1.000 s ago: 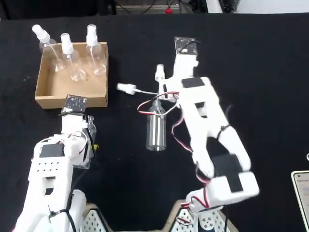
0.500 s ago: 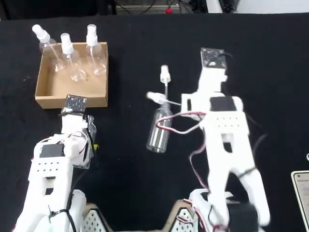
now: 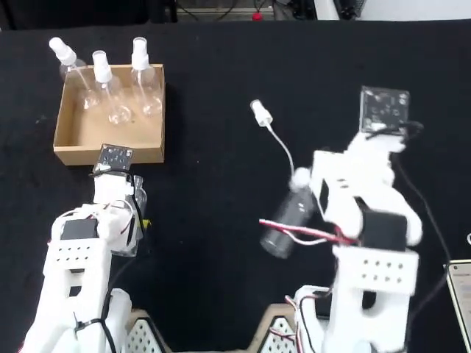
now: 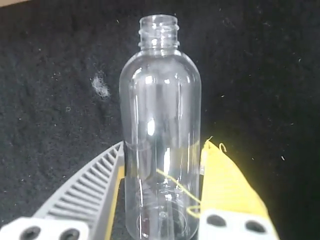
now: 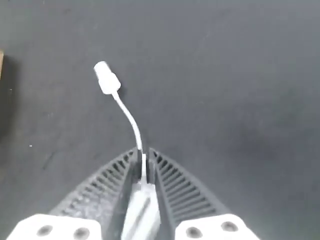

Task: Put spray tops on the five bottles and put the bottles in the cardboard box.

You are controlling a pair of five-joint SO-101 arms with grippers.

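We see the black table (image 3: 221, 66) running to the left, right and bottom edges of the high view, with a pale flat object (image 3: 461, 288) at its right edge. The right arm (image 3: 372, 228) stands toward the right side and the left arm (image 3: 73, 265) at the near left corner. A broad stretch of black surface lies between them.

The cardboard box (image 3: 81, 156) sits near the far left corner, well apart from the right arm. Three capped bottles (image 3: 110, 95) stand along its back wall, and its brown floor shows in front of them.

Just in front of the box's near wall, the left gripper (image 4: 162, 145) grips an uncapped bottle (image 4: 160, 100) around its lower body, one finger on each side, neck pointing away.

A tilted bottle (image 3: 283, 224) with a white cap at its neck lies beside the right arm. It is blurred, so we cannot tell whether it rests on the table or hangs above it.

The right gripper (image 5: 143, 152) has its jaws drawn nearly together. A spray top with a thin curved tube lies on the table beyond them. A white piece sits deeper in the jaws, possibly a second top.
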